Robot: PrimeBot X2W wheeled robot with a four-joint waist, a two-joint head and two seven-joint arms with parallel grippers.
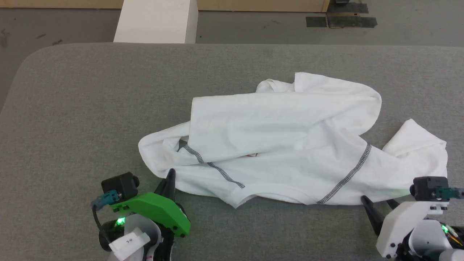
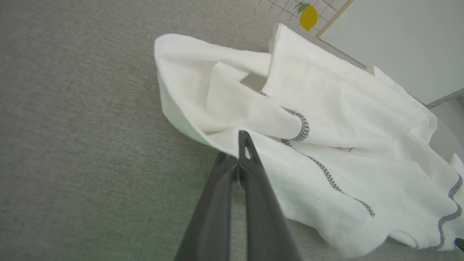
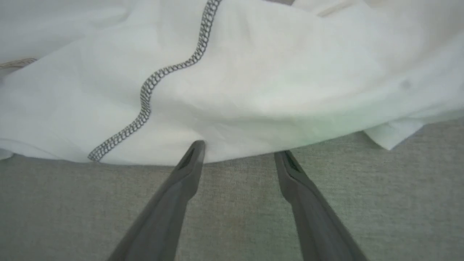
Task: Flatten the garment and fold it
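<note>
Lying crumpled on the table (image 1: 72, 108), the shirt (image 1: 282, 145) has yet to be flattened or folded, the left gripper (image 2: 233, 146) closed at its near edge, grip on cloth unclear, the right gripper (image 3: 239, 150) spread and empty at the hem.

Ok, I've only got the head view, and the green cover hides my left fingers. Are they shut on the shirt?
Observer: In the left wrist view the left fingers are pressed shut at the hem of the shirt; one tip goes under the cloth, so it looks pinched.
Operator: And the right ones?
Observer: The right fingers are open, tips just at the hem, no cloth between them.
</note>
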